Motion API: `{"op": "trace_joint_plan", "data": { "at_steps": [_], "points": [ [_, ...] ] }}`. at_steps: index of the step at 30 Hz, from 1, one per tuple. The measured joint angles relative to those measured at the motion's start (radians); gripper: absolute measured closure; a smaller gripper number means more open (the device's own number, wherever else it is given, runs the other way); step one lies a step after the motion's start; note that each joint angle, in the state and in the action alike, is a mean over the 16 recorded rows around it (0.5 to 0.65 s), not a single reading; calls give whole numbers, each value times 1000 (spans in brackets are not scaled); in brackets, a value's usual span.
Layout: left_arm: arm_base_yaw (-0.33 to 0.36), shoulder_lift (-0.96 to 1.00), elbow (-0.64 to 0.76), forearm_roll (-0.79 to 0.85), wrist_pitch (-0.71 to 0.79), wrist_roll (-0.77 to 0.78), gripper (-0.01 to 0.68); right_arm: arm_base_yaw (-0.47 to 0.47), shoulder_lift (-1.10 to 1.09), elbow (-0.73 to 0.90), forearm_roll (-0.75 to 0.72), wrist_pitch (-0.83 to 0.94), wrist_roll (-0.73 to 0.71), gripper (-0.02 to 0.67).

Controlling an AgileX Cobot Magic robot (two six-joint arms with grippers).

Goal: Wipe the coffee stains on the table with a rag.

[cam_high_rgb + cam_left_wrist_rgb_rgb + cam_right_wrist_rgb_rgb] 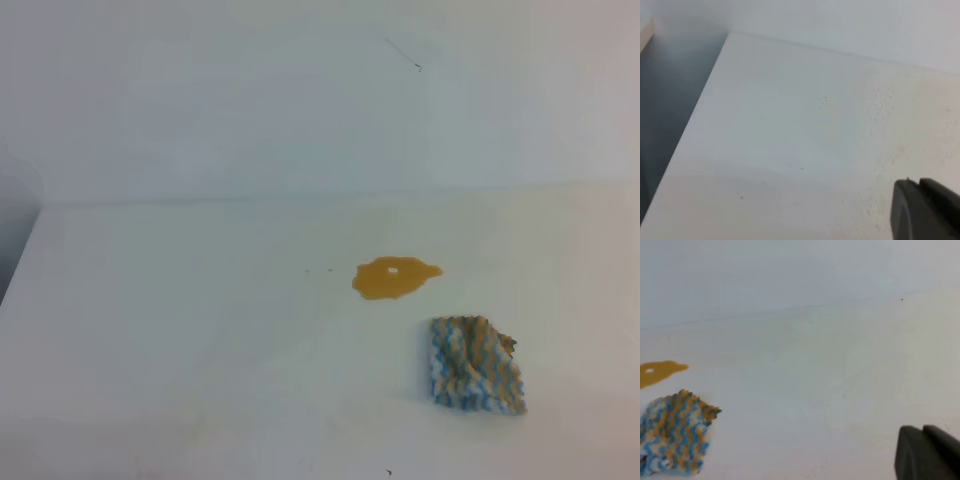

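A: Amber-orange liquid is entered first: the coffee stains (395, 278), one irregular oval puddle with a small white glint, lying whole on the white table (180, 330) near its middle. No smearing or thinning of the edge is seen.

B: Status of the wiping?

A: Judged as not begun. The puddle is intact and nothing is laid over it. Everything is left to be done: the rag taken up, brought onto the puddle, and drawn across it.

B: The cloth is entered how?

A: The rag (476, 365), striped in wavy blue, white and tan, wrinkled, with one brownish corner at its upper right. It is listed as lying flat on the table, just beside the puddle on the near right side, apart from it, with a strip of bare table between. In the right wrist view the same pair is seen at the left edge, rag below, puddle above.

B: And the tools?

A: No arm or tool is seen in the high view. The right tool (927, 452) is shown only as a dark block at the lower right corner of its own view, well apart from the rag; its jaws are taken as brought together, nothing being held or touched. The left tool (925, 210) is likewise shown as a dark corner block over bare table; whether its jaws stand apart or together cannot be told, and nothing is seen in it.
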Motion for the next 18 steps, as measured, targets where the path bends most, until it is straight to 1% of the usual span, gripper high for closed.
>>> {"op": "trace_joint_plan", "data": {
  "at_steps": [18],
  "points": [
    [0,0,0,0,0,1,674,0,0,0,0,0,0,652]
  ]
}}
